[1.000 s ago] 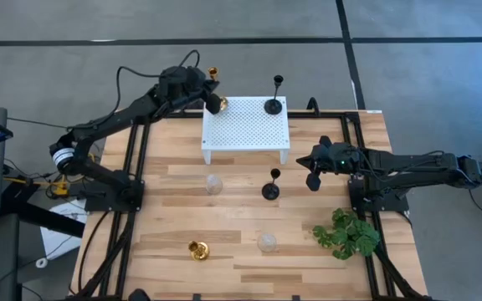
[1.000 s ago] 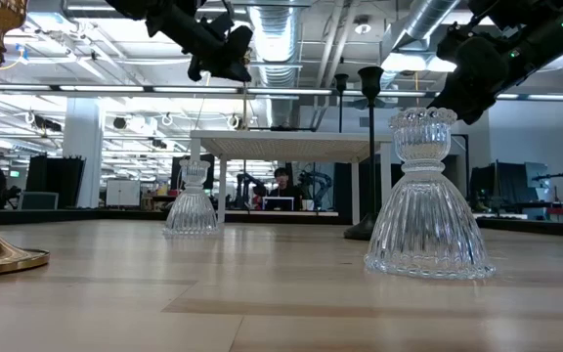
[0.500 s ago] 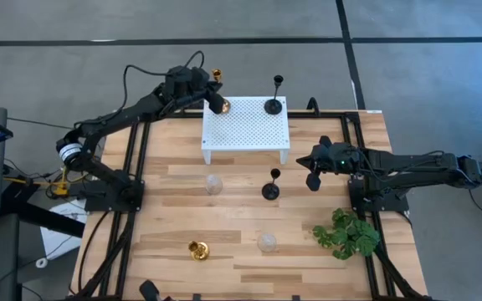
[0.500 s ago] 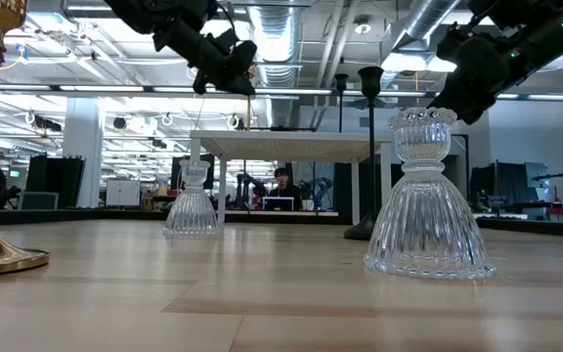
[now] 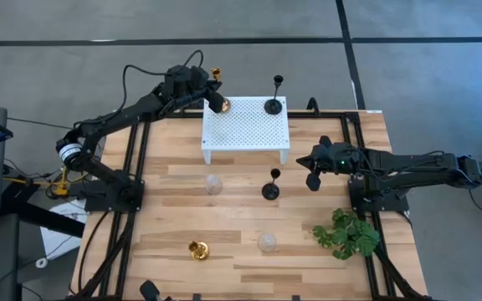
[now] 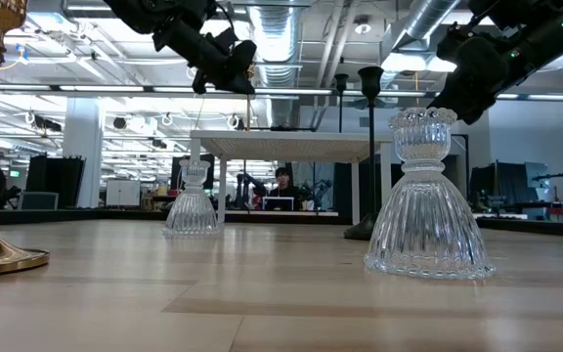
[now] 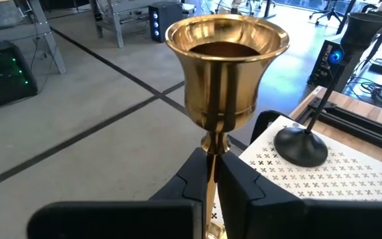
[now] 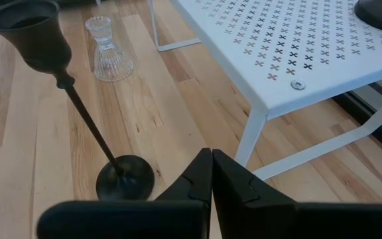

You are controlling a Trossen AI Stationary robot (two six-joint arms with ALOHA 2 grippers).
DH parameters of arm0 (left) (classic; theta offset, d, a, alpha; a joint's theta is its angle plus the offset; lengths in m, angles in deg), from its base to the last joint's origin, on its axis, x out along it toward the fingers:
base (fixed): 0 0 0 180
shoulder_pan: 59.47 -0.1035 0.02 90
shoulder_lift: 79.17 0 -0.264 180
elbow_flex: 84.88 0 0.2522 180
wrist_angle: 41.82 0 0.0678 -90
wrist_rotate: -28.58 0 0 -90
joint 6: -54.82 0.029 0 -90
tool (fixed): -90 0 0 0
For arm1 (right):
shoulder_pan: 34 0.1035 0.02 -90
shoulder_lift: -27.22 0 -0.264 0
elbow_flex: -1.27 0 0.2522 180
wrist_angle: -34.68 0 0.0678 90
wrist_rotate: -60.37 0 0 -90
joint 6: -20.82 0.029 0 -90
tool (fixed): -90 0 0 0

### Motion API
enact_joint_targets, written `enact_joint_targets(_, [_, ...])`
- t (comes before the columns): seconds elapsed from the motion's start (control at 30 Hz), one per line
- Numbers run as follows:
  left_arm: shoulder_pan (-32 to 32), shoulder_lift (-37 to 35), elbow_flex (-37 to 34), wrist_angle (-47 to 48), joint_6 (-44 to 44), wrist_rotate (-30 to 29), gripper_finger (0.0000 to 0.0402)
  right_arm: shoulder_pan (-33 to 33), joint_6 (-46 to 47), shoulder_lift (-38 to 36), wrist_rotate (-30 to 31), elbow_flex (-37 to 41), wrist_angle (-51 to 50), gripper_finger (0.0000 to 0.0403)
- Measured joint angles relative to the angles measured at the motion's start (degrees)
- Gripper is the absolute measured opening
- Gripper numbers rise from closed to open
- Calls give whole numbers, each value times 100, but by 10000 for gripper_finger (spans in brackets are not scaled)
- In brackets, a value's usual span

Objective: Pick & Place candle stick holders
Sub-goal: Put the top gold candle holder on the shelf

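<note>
no readable writing showed; above the white platform's (image 5: 247, 123) far-left corner on the pale wood tabletop (image 5: 174, 226), the left gripper's (image 5: 217, 104) fingers clamped a gold candle stick holder's (image 7: 226, 63) stem, while the right gripper (image 5: 312, 179), fingers closed empty, hung near the platform's right edge.

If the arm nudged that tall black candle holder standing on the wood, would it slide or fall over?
Probably fall over. The black candle holder has a long thin stem with a cup on top and only a small round base, so a push high up would likely tip it. It looks rigid, not bendy. Once down, it might roll in an arc. The right gripper waits beside it, shut.
</note>
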Motion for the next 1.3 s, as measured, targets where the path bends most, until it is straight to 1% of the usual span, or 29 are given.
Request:
enact_joint_targets(0.57, [0,-2,-15,103,-131,2,19,0,0,0,0,0,0,0])
enact_joint_targets(0.97, [0,-9,-15,66,-262,-3,57,0,0,-1,0,0,-2,0])
enact_joint_targets(1.17, [0,-9,-15,68,-260,-313,75,0,0,0,0,0,-23,0])
enact_joint_targets(1.3, [0,-9,-15,80,-248,-337,95,0,-1,0,0,0,-133,0])
